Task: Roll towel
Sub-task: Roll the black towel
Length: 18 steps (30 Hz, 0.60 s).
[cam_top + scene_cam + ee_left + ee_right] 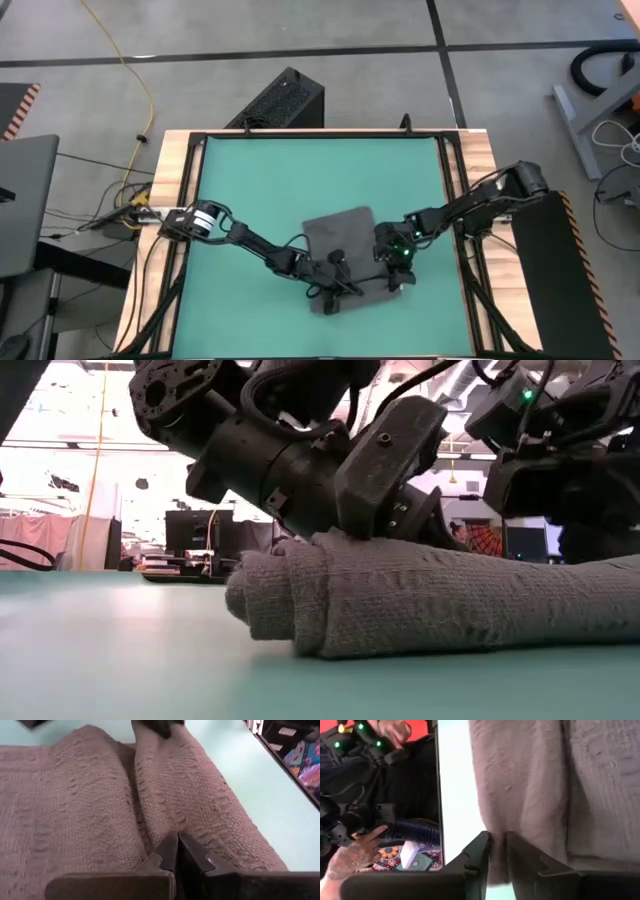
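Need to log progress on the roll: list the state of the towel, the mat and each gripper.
Dark grey soft cloth towel: partly rolled at its near edge, the rest flat.
Teal green mat: flat under the towel.
Left gripper: shut on the roll.
Right gripper: slightly open at the towel's edge.

You have one towel on one green mat, one counter, two arms, each with one tool: left tool, right tool.

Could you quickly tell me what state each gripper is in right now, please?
Left gripper: shut, pinching the rolled edge of the towel.
Right gripper: slightly open at the towel's near edge.
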Motion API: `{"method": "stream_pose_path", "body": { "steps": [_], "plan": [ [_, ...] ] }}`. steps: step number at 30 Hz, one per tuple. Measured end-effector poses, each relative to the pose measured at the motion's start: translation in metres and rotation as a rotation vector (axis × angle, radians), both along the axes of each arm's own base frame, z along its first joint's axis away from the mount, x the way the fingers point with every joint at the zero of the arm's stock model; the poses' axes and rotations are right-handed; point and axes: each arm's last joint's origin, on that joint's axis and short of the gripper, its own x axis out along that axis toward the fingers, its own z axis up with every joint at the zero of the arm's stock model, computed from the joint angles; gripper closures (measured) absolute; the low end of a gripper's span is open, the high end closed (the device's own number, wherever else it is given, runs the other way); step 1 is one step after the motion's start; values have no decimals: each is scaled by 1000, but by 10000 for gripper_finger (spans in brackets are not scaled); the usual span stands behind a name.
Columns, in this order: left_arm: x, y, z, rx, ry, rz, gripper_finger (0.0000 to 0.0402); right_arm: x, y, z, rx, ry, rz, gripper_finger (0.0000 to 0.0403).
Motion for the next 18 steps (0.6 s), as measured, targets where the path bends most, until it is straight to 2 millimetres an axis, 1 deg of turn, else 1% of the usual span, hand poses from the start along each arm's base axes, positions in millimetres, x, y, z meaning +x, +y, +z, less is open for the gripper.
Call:
{"method": "stream_pose_path", "body": {
  "steps": [3,5,7,10,15,18],
  "plan": [
    [-8,2,-6,-30,-34,11,401,-7,-7,14,-14,-31,-3,297],
    [-14,4,-10,-46,-66,18,402,-12,-9,26,-44,-93,-7,293],
    [-19,7,-15,-47,-78,44,401,-18,-4,38,-103,-178,6,291],
    [-24,9,-19,-46,-64,66,401,-32,18,49,-254,-379,120,290],
    [-25,11,-21,-50,-57,74,402,-53,60,50,-647,-735,318,289],
    [-25,12,-21,-59,-54,79,402,-63,76,47,-826,-833,359,289]
  ]
}}
